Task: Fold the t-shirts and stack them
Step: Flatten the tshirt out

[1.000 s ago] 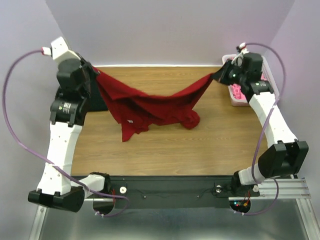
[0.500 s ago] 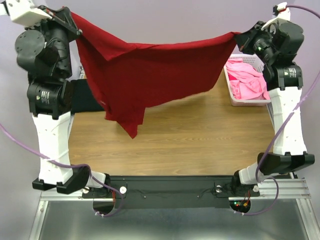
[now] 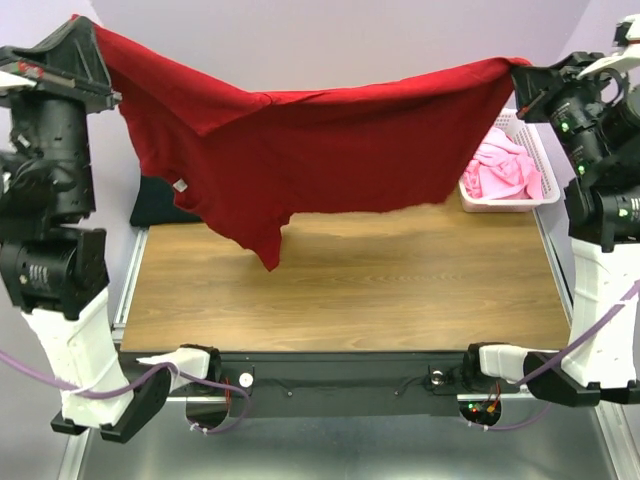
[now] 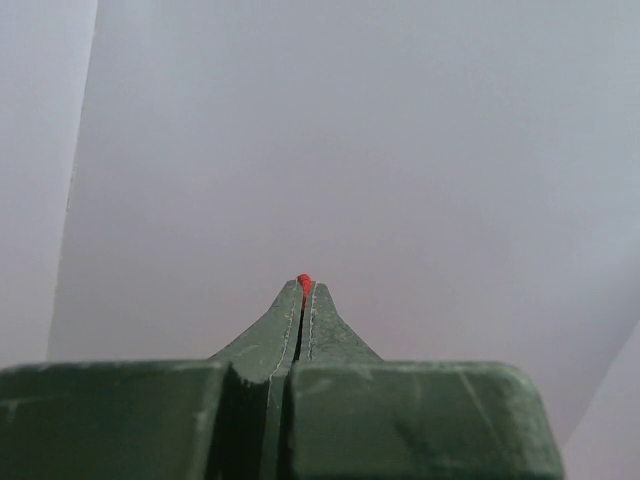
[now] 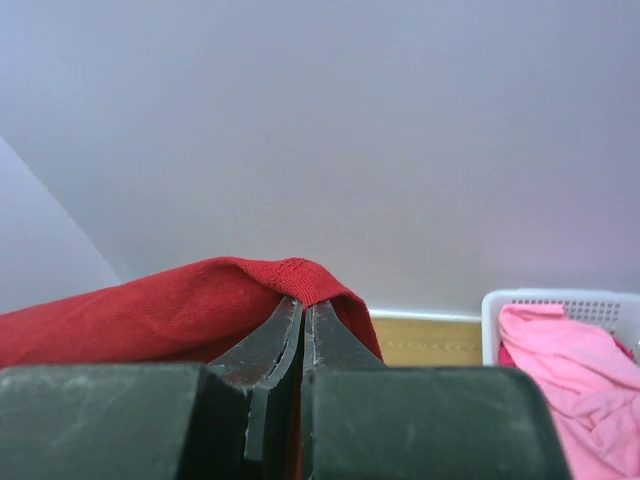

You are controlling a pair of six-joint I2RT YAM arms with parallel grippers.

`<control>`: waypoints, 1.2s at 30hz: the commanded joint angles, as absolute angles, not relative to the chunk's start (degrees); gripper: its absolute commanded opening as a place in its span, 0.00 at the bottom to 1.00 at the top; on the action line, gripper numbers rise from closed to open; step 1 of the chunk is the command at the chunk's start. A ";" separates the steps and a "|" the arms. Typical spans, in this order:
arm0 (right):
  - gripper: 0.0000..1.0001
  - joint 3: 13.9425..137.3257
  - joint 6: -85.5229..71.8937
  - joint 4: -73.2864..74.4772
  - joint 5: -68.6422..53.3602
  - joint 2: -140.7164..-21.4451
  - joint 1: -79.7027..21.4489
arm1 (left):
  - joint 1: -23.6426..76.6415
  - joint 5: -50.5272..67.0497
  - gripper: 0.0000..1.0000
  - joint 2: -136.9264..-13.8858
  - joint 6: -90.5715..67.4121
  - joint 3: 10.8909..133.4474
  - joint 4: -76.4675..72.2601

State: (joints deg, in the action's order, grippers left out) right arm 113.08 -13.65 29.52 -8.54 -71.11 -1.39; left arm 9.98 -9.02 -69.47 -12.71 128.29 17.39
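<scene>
Dark red t-shirt (image 3: pixel 300 150): hanging spread wide in the air above the wooden table (image 3: pixel 400 290), sagging a little in the middle, with one point of cloth dangling lowest toward the left. Being pinched at one upper corner by the left gripper (image 3: pixel 88 30), jaws pressing together on a sliver of red, and at the other by the right gripper (image 3: pixel 520 78), likewise clamping a fold. Lying bunched in the white basket (image 3: pixel 540 150) at the far right: pink t-shirts (image 3: pixel 500 170).
</scene>
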 commanded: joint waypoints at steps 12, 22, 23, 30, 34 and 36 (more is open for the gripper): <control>0.01 121.46 -12.57 26.37 -9.93 -83.39 -1.41 | 9.58 -9.40 0.00 -78.39 -10.72 132.54 9.50; 0.01 136.48 -14.41 24.70 -13.71 -100.45 -1.49 | 8.70 -6.68 0.00 -92.98 -13.71 140.44 4.58; 0.01 137.10 -14.50 23.83 -13.71 -100.89 -1.41 | 8.44 -6.33 0.00 -93.34 -13.97 141.67 3.61; 0.01 134.39 -13.62 18.81 -12.66 -97.48 -1.41 | 7.30 -4.31 0.00 -92.11 -13.80 142.29 0.26; 0.01 128.17 -13.01 16.62 -11.95 -91.61 -1.41 | 7.12 -0.98 0.00 -88.96 -14.41 139.42 0.35; 0.01 124.82 -12.57 15.38 -11.87 -89.40 -1.41 | 7.12 -0.27 0.00 -85.45 -14.85 135.90 -1.23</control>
